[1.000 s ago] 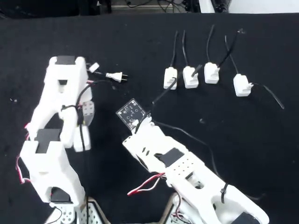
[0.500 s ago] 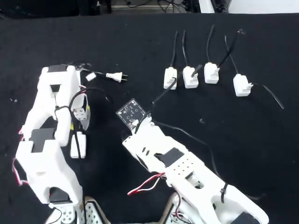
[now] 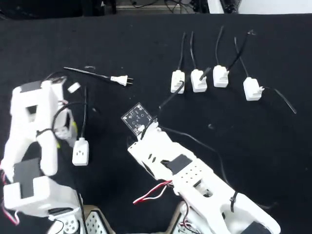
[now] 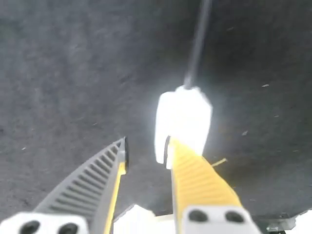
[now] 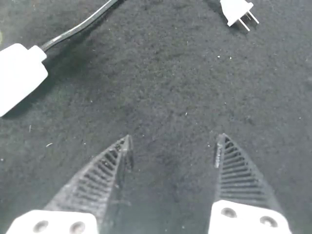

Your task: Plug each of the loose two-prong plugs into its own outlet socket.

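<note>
A loose white two-prong plug (image 3: 122, 79) lies left of centre on the black table (image 3: 146, 44), its thin cord trailing left. A white outlet socket (image 3: 80, 151) with a black cord rests near my left arm. In the left wrist view this socket (image 4: 183, 122) lies just past my left gripper (image 4: 145, 144), beside one yellow finger (image 4: 195, 180); the jaws stand open and hold nothing. My right gripper (image 5: 173, 141) hovers open over bare cloth, the socket (image 5: 19, 73) off to one side and the plug (image 5: 237, 10) farther ahead.
Several white sockets with cords sit in a row at the back right, from one socket (image 3: 177, 81) to the end one (image 3: 252, 89). A black cord runs under the right arm (image 3: 185, 170). A small white connector (image 3: 74, 87) sits on the left arm.
My left arm drew back toward the near left, dragged the socket toward the front and let it go. The plug's cord now lies uncovered. The right arm stayed still.
</note>
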`<state>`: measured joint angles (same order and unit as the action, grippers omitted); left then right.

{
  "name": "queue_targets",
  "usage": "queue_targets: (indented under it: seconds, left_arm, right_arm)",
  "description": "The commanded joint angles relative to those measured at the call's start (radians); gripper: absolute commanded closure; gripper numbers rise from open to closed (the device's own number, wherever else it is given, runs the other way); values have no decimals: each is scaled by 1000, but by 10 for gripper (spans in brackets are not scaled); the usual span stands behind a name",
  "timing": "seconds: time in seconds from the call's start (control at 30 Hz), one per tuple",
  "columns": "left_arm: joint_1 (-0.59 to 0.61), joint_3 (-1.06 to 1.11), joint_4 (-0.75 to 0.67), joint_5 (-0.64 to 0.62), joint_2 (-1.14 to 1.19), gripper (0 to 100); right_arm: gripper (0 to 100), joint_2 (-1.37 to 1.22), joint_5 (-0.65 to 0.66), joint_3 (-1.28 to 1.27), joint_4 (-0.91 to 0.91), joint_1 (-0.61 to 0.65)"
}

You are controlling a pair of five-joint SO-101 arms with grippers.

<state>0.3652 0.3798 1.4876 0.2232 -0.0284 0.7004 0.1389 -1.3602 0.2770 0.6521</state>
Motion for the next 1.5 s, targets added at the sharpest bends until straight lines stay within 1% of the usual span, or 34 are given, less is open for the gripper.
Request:
queue_targets:
  seconds: [0.0, 0.17, 0.3, 0.4, 0.57, 0.63, 0.73, 0.83, 0.93, 1.07, 1.23, 1.33, 1.47]
  left_arm:
    - [96, 84, -83, 104, -110, 852]
    - [156, 243, -206, 124, -258, 852]
    - [151, 377, -279, 121, -396, 852]
    - [140, 429, -293, 120, -448, 852]
    - [137, 437, -299, 112, -425, 852]
    - [131, 430, -315, 63, -414, 852]
    - [133, 455, -416, -3, -400, 852]
    - [136, 501, -529, -8, -381, 852]
    - [130, 510, -554, -12, -368, 852]
    - [54, 529, -535, -12, -374, 852]
    - [-107, 532, -456, -12, -379, 852]
    - [-188, 527, -433, -12, -381, 852]
    - [-251, 489, -410, -32, -381, 852]
  right_arm:
    - [744, 39, 9, 12, -20, 11]
    - [744, 39, 9, 10, -20, 11]
    - [744, 39, 12, 8, -20, 8]
    - [744, 39, 12, 8, -20, 6]
    - [744, 39, 12, 5, -18, 6]
    - [744, 39, 12, 5, -18, 6]
    - [744, 39, 12, 5, -18, 6]
    - [744, 39, 12, 5, -18, 6]
    - [744, 39, 12, 5, -18, 6]
    - [744, 39, 12, 8, -18, 6]
    - [744, 39, 12, 10, -18, 6]
    - [744, 39, 12, 12, -18, 6]
    - [744, 39, 12, 12, -18, 6]
